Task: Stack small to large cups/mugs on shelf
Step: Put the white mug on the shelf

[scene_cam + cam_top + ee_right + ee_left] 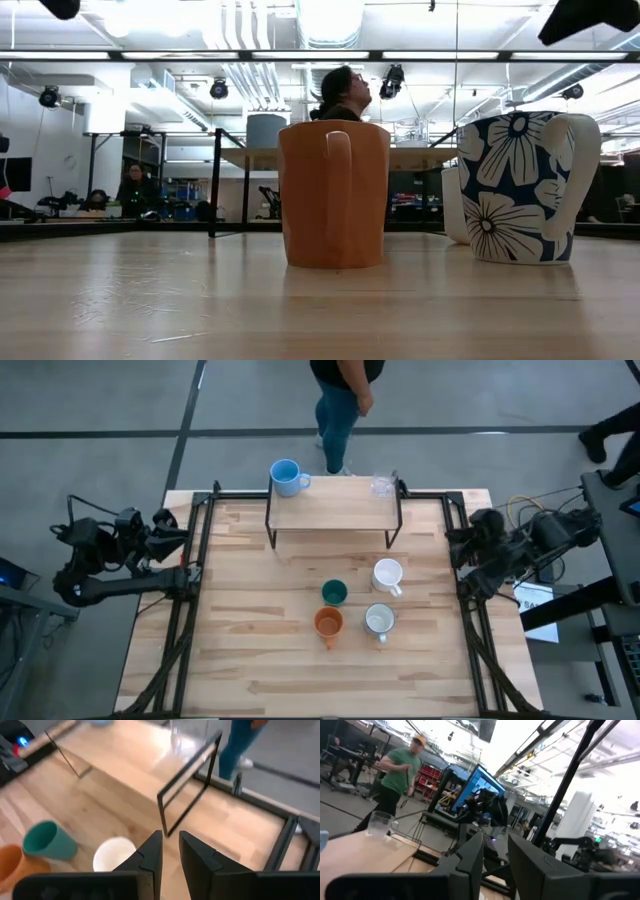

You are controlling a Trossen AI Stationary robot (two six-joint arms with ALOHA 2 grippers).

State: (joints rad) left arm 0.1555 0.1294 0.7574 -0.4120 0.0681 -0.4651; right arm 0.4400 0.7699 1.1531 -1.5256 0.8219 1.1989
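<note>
The left hand (492,865) hangs off the left edge of the worktop (250,660), its fingers a little apart and empty. The right hand (170,852) is moving at the right edge, fingers drawn nearly together with only a thin gap, gripping nothing and touching nothing.

Six vessels show in the high view. Two stand on the shelf (335,510): one light blue mug (286,477) at its left end and one clear glass (382,484) at its right end. Four sit on the worktop in front of the shelf, in a loose cluster: one dark green cup (334,593), one white mug (388,575) just to its right, one orange mug (329,623) nearer the front, and one grey-white mug (379,620) beside the orange one (from the low view this last carries a blue flower pattern). None of them touch.

A person (345,400) stands on the floor beyond the shelf.
</note>
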